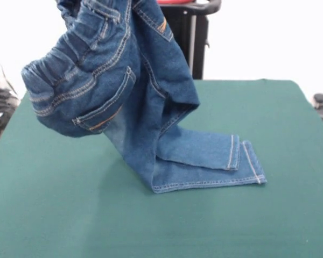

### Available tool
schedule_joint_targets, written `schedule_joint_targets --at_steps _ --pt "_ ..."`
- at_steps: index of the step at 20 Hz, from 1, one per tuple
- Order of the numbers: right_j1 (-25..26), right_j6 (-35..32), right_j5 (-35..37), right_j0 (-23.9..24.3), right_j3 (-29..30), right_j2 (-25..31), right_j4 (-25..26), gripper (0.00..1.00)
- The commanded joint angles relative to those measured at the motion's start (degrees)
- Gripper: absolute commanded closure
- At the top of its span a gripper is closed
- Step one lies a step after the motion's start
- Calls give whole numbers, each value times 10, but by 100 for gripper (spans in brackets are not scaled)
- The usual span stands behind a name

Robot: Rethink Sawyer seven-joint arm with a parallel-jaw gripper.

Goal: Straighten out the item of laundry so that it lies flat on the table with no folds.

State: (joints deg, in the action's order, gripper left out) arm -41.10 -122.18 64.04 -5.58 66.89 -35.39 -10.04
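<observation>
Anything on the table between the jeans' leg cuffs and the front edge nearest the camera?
No. In the front view, only bare green table lies between the jeans' cuffs and that edge.

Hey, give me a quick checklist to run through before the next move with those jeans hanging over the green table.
1. Grasp: the small blue denim jeans hang from above the picture's top edge; gripper not in view, so cannot tell.
2. Waistband lifted: the elastic waistband is off the dark green felt table: ok.
3. Leg ends: both hems lie on the table: ok.
4. Legs separate: one leg lies over the other: not ok.
5. Fabric flat, no folds: bunched and draped at the top: not ok.
6. Room to spread: bare green surface shows in front and at both sides: ok.
</observation>
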Motion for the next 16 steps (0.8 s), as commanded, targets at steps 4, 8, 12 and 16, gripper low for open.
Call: schedule_joint_targets --at_steps 4,8,12,16 --pt "-9 -95 -144 -33 174 73 -13 100" --pt "-22 -86 -192 -32 228 80 -17 100" --pt "-41 -69 -237 -24 284 93 -18 100" --pt "-58 -49 -276 -9 326 106 -13 100"
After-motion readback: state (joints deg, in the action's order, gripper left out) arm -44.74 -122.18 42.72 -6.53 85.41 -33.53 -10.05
